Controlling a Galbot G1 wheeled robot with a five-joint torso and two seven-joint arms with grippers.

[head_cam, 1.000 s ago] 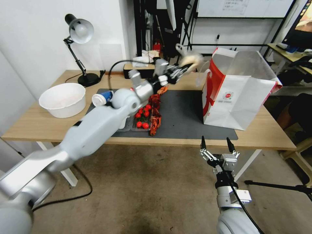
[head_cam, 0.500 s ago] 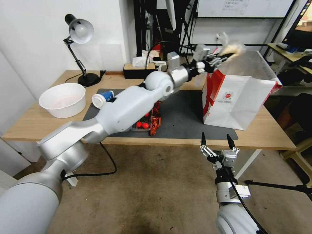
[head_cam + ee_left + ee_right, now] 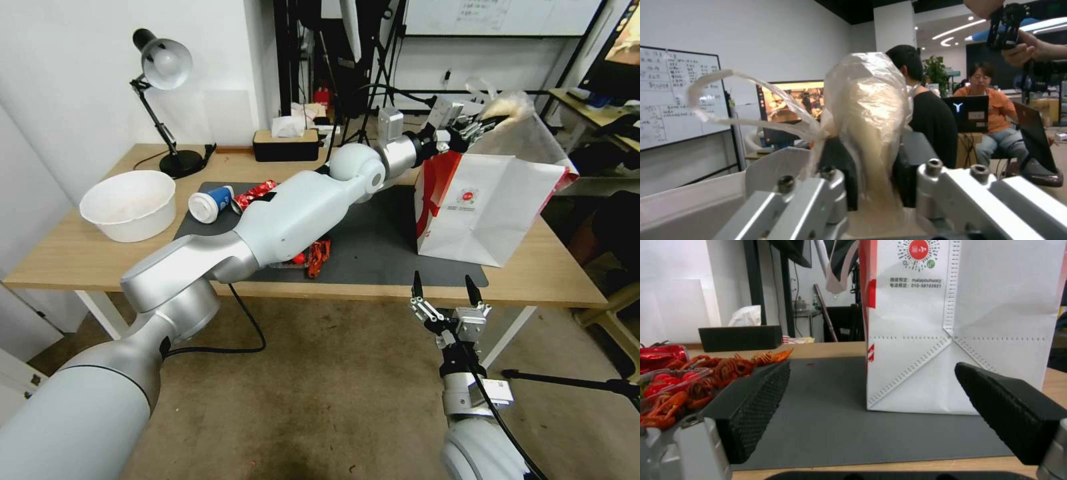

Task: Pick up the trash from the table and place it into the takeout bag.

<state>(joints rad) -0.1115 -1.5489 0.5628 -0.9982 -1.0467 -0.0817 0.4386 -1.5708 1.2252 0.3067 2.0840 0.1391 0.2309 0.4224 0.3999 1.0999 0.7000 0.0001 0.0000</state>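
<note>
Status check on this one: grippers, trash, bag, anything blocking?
Left gripper shut on clear bag with dough ball, above takeout bag mouth. Right gripper open, low before table edge. Paper cup, red can, bowl on table. Nothing blocking.

White takeout bag [image 3: 497,207] with red sides, dark grey mat [image 3: 380,233]

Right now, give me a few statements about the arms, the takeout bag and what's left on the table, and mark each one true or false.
1. The left gripper holds the clear bag with dough ball over the takeout bag. True.
2. The right gripper is shut on the red can. False: it is open and empty, below the table edge.
3. The paper cup stands upright. False: it lies on its side.
4. The white bowl sits on the table. True.
</note>
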